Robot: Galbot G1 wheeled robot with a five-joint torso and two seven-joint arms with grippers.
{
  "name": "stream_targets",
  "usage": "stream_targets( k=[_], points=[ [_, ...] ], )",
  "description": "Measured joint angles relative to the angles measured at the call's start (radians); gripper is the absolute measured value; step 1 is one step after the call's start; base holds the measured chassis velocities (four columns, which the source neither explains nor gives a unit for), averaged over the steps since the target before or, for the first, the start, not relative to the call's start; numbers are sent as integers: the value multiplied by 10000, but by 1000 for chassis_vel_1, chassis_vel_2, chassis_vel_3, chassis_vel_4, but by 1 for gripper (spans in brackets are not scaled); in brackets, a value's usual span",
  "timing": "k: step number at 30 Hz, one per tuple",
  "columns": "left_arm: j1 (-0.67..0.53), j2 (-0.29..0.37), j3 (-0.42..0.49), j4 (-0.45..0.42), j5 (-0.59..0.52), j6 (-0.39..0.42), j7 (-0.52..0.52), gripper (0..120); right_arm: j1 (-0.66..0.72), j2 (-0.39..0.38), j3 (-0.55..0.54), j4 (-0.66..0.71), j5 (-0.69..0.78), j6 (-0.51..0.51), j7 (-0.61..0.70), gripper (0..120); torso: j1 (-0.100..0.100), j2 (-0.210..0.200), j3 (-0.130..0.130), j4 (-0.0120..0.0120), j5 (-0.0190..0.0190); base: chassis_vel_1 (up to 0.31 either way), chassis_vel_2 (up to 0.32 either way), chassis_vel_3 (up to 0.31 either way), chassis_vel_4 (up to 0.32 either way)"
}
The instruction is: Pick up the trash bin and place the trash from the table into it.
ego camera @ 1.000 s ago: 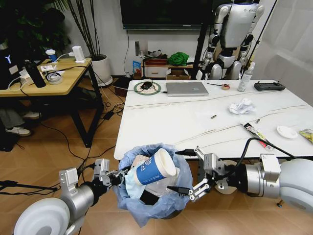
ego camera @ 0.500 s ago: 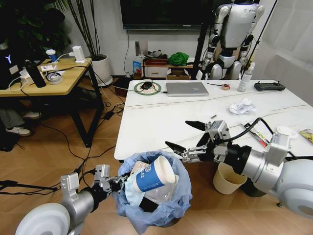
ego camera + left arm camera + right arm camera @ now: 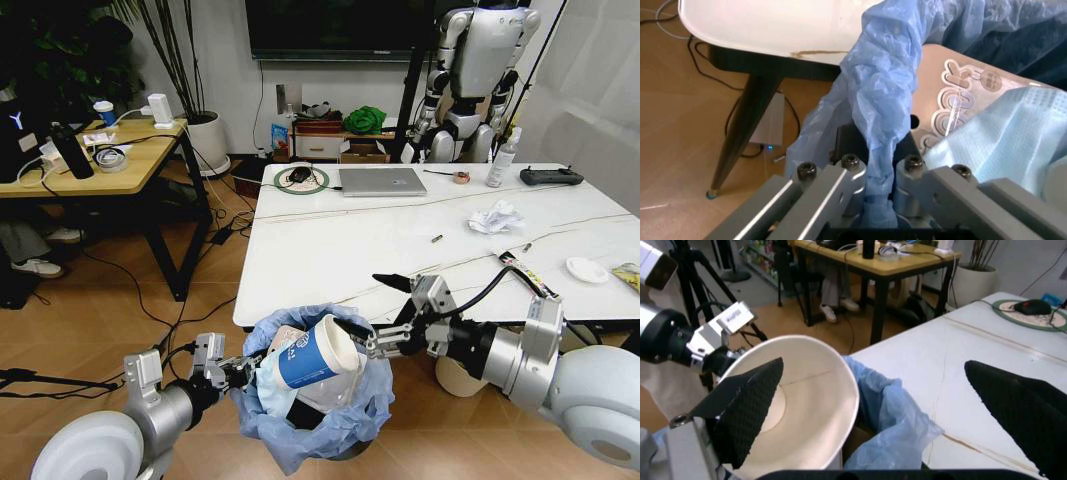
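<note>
Holding the bin (image 3: 318, 400) by its blue-bagged rim, the left gripper (image 3: 232, 372) is clamped on the bunched plastic, fingers (image 3: 840, 175) pinching the bag in the left wrist view. Bin hangs off the table (image 3: 330, 250), just below its near left corner. Cup (image 3: 312, 352) lies tilted on top of the litter inside, mouth toward the right gripper (image 3: 372, 308). Right gripper hovers over the bin's rim on the right side, jaws spread wide, one finger (image 3: 747, 405) at the cup's mouth. Tissue wad (image 3: 497, 216) sits near the far right edge.
</note>
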Motion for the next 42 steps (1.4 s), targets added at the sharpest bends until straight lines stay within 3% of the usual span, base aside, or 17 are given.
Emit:
stream_targets(
  k=[29, 35, 42],
  points=[
    [-293, -111, 124, -263, -273, 159, -258, 0, -122, 40, -1072, -8, -1747, -1983, 497, 100, 0, 0, 0, 0, 1, 0, 0, 0, 0],
    [-348, -148, 167, -239, -274, 187, -260, 0, -94, 121, -1327, -10, -2326, -2095, 523, 100, 0, 0, 0, 0, 1, 0, 0, 0, 0],
    [-267, -168, 226, -133, -253, 346, -289, 0, 160, 69, -1022, -17, -1706, -1863, 528, 100, 0, 0, 0, 0, 0, 0, 0, 0, 0]
  ],
)
